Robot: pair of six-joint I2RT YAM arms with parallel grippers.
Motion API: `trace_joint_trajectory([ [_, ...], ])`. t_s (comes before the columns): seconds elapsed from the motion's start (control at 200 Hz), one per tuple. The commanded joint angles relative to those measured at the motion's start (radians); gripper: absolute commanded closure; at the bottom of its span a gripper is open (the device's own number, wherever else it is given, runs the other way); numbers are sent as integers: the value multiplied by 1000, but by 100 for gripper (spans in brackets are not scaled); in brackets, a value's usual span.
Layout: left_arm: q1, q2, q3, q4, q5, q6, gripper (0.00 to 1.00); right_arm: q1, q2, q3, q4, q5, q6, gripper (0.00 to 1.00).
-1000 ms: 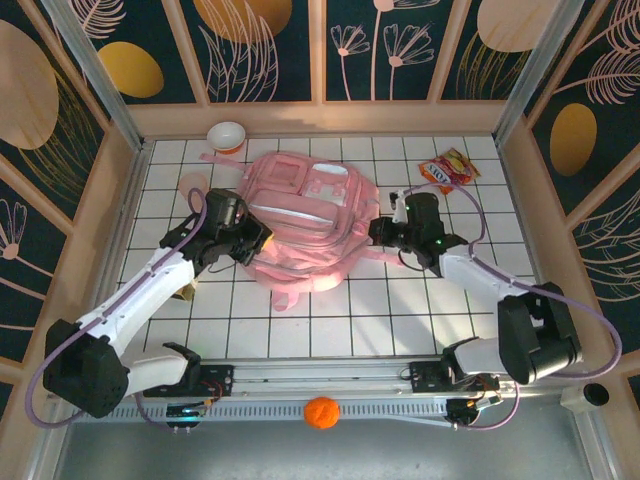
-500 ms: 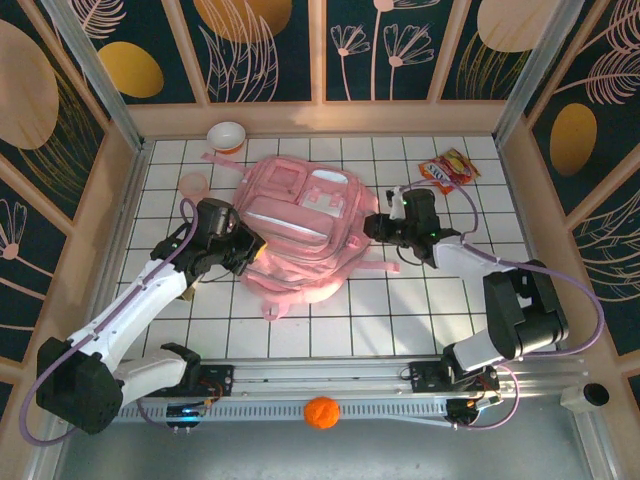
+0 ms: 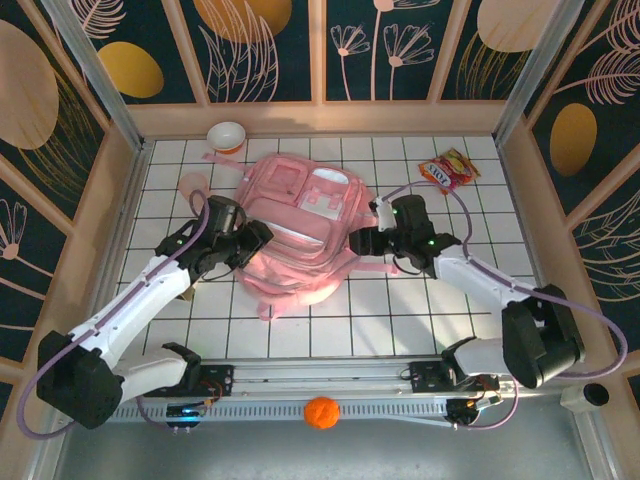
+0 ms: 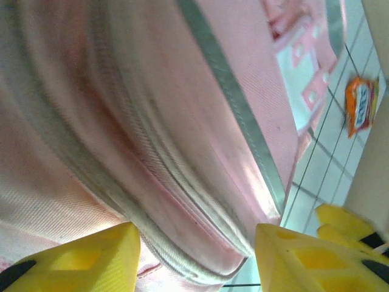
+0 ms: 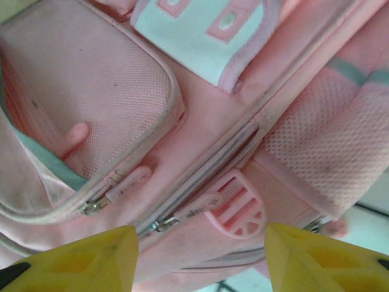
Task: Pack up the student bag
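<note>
The student bag [image 3: 300, 225], a big pink backpack with pale front panels, lies flat mid-table. My left gripper [image 3: 257, 239] stands at its left side. In the left wrist view that gripper [image 4: 194, 261] is open, its yellow fingers [image 4: 79, 261] wide apart with the bag's zipped edge [image 4: 182, 201] lying between them. My right gripper [image 3: 357, 242] is at the bag's right side. In the right wrist view it [image 5: 200, 258] is open over the bag [image 5: 200, 146], above two zip pulls and a pink buckle [image 5: 237, 210], and it holds nothing.
An orange snack packet [image 3: 448, 170] lies at the back right, also in the left wrist view [image 4: 360, 106]. A small bowl [image 3: 226, 135] stands at the back left with a pink disc [image 3: 192, 183] near it. An orange ball [image 3: 320, 411] rests on the near rail.
Both grippers have gone from shut to open and let go of the bag's sides. The bag has shifted slightly, and the right gripper has moved left along it.
</note>
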Motion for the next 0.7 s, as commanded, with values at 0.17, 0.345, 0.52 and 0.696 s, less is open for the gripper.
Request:
trace_joint_trajectory([
  [0.17, -14, -179, 1, 275, -67, 639, 47, -1, -117, -20, -13, 15, -566, 45],
  [0.345, -15, -219, -39, 359, 94, 1229, 49, -9, -106, -7, -51, 13, -751, 46],
  [0.52, -30, -161, -82, 146, 329, 1926, 47, -8, -71, 6, -78, 15, -862, 50],
  [0.696, -47, -81, -129, 221, 244, 2072, 40, -5, -53, 18, -71, 6, -878, 50],
])
